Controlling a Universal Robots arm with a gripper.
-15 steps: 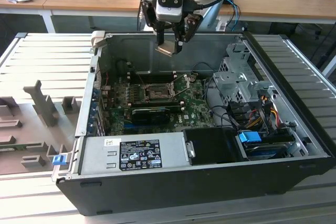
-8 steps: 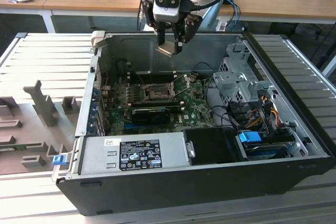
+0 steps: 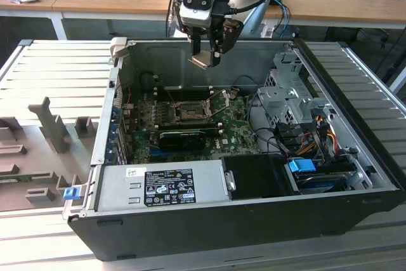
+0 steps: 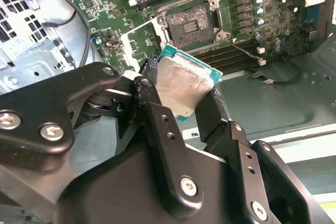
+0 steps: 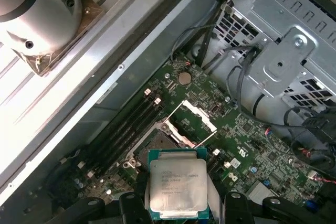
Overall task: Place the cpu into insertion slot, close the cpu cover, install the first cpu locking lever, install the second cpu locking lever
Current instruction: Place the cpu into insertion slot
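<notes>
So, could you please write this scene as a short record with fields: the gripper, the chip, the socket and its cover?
gripper: above the open computer case, jaws shut on the cpu
cpu: held in the air above the board, not yet in the socket
insertion slot: empty, on the green motherboard
cpu cover: swung open, raised beside the slot

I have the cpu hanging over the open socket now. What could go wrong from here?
1. The hand pinches the cpu by two opposite edges, and the chip looks tilted in the second wrist view. It might slip, or land askew on the insertion slot and harm its contacts.
2. The cpu cover stands raised beside the slot. The chip or a finger could catch it on the way down.
</notes>
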